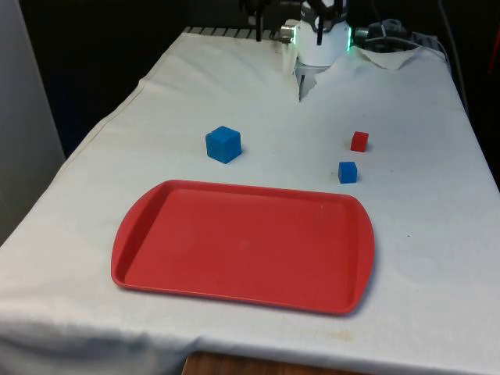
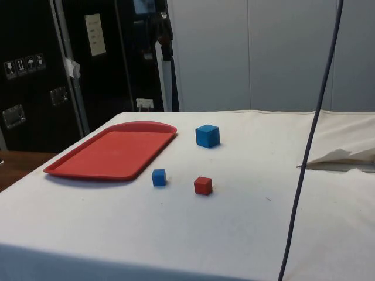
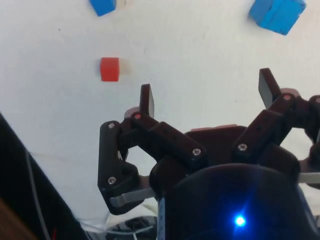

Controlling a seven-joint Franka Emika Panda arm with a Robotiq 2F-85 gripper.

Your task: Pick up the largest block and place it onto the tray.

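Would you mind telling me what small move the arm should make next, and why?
Probably carry the gripper over the large blue block and lower. Its fingers are spread with nothing between them, and that block, bigger than the small blue block and red block, sits off the tray.

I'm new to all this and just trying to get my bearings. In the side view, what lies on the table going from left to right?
Red tray → small blue block → small red block → big blue block.
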